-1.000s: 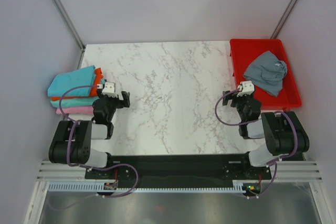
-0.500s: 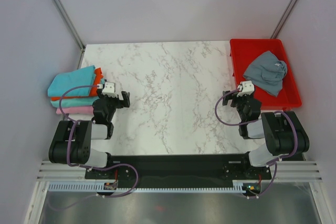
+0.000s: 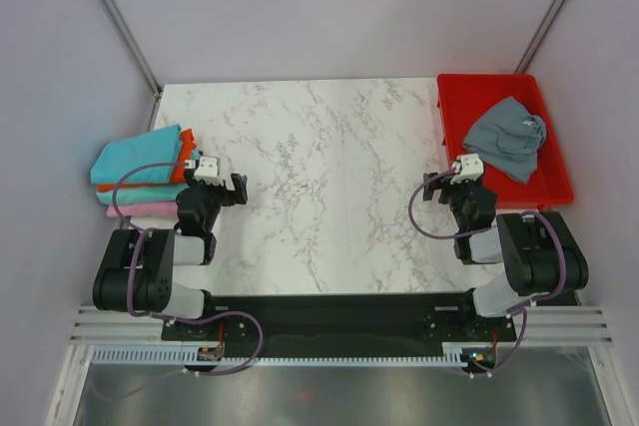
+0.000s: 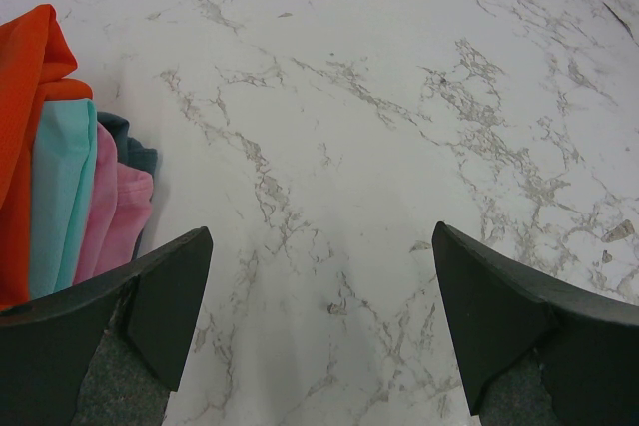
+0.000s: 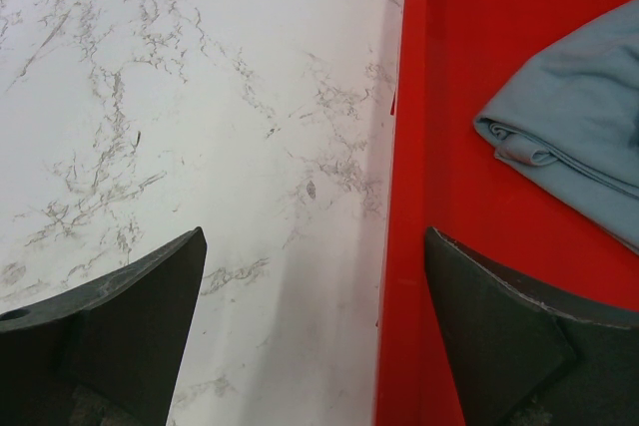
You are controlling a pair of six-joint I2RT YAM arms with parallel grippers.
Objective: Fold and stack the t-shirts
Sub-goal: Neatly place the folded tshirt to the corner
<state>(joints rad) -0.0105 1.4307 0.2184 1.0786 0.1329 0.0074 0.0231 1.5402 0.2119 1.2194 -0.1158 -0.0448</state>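
The marble table (image 3: 329, 157) is the working surface. Its wide middle is bare, and I judge it is kept so as the place for spreading and folding.

At its far right corner stands the red tray (image 3: 469, 97), which seems to serve as the holder for shirts not yet folded. It contains only one thing, the slate grey t-shirt (image 3: 506, 137). This shirt is crumpled in a loose heap toward the right side, and bare tray floor shows on its left.

At the opposite, left edge of the table lies the stack (image 3: 140, 182) of folded shirts, probably put aside there so that it does not disturb the folding place. The turquoise shirt (image 3: 135, 159) is on top, the orange-red shirt (image 3: 178, 171) peeks out under it, and the pink shirt (image 3: 140, 211) is near the bottom. Of the teal shirt (image 4: 138, 155) only a dark edge shows, so I cannot tell its exact layer. The task therefore looks nearly finished, with the grey one as the last to fold and stack.

The left gripper (image 3: 225, 190) is over the table just beside the stack, its jaws wide apart and holding nothing. The right gripper (image 3: 442, 187) is just beside the tray's left wall, also wide apart and empty. The grey shirt lies ahead of it to the right, not touching the fingers.
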